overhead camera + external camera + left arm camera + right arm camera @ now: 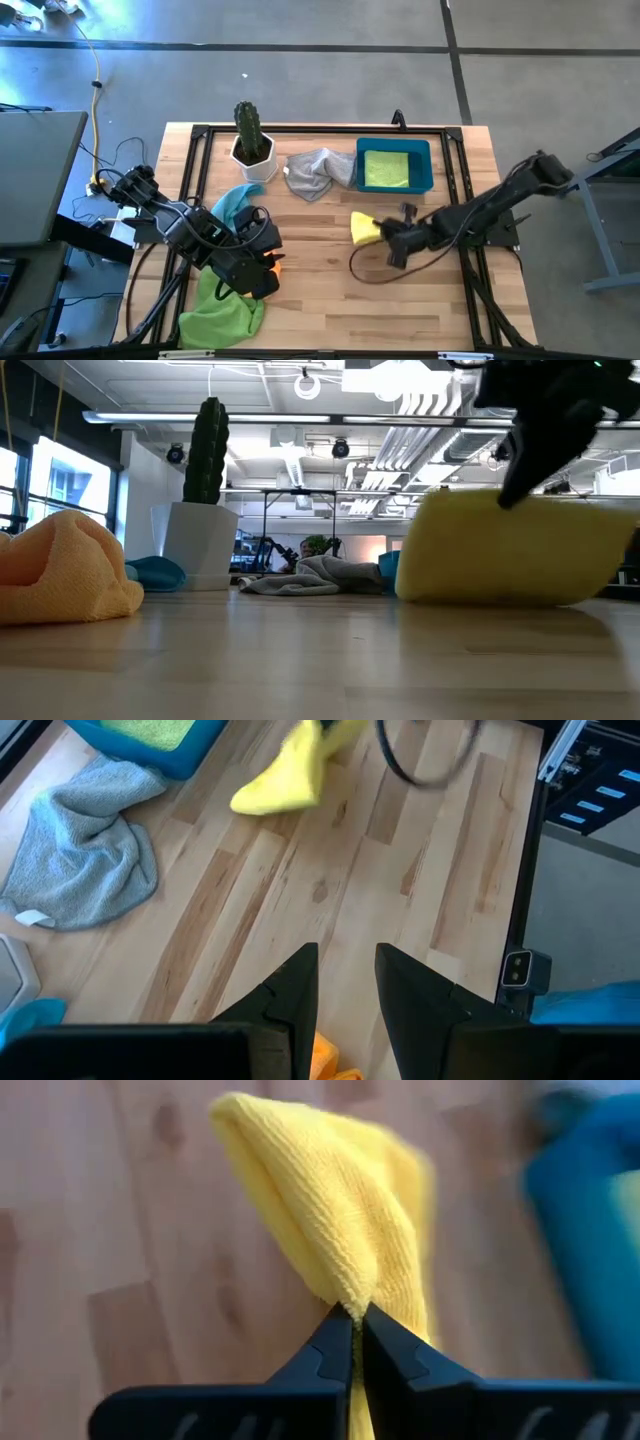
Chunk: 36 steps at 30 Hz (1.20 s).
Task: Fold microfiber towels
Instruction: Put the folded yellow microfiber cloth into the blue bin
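While one green towel [385, 168] is already laid in the bin [430, 170], the yellow towel [340, 1220] is pinched by the right gripper [352, 1318] mid-bench; four lie unfolded, the left gripper [345, 960] being spread.

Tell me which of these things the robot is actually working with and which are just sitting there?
Part of the job:
yellow towel, pinched in the right tool
grey towel
green towel
orange towel
light blue towel
green towel in the bin

Lying about:
cactus pot
blue bin
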{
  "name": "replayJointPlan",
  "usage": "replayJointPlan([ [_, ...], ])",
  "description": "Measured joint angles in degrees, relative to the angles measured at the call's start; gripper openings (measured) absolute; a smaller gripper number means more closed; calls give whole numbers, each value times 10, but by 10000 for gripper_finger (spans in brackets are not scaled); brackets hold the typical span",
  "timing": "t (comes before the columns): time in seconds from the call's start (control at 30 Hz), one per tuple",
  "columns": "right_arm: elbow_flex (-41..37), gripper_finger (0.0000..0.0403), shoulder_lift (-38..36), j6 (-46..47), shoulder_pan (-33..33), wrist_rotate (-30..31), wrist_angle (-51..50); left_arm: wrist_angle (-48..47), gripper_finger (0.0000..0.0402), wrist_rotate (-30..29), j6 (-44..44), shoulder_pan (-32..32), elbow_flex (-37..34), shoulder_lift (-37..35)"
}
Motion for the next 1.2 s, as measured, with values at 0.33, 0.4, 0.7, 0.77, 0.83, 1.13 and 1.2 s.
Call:
replayJointPlan([
  [0.33, 95, 0, -89, -186, -159, 49, -162, 4, 92, -23, 0, 1, 0, 0],
  [0.4, 110, 0, -92, -234, -196, 58, -167, 5, 92, -36, 0, 1, 0, 0],
  [0.7, 118, 0, -83, -435, -388, 123, -66, 4, 92, -121, 45, 19, 0, 0],
  [0.77, 117, 0, -77, -475, -433, 122, -33, 4, 92, -134, 72, 30, 0, 0],
  [0.83, 117, 0, -70, -525, -474, 122, 8, 4, 92, -136, 105, 44, 0, 0],
  [1.13, 117, 0, -5, -701, -599, 4, 98, -15, 92, -122, 187, 97, 0, -8],
  [1.2, 117, 0, 21, -684, -606, -31, 61, -28, 92, -108, 184, 104, 1, -8],
])
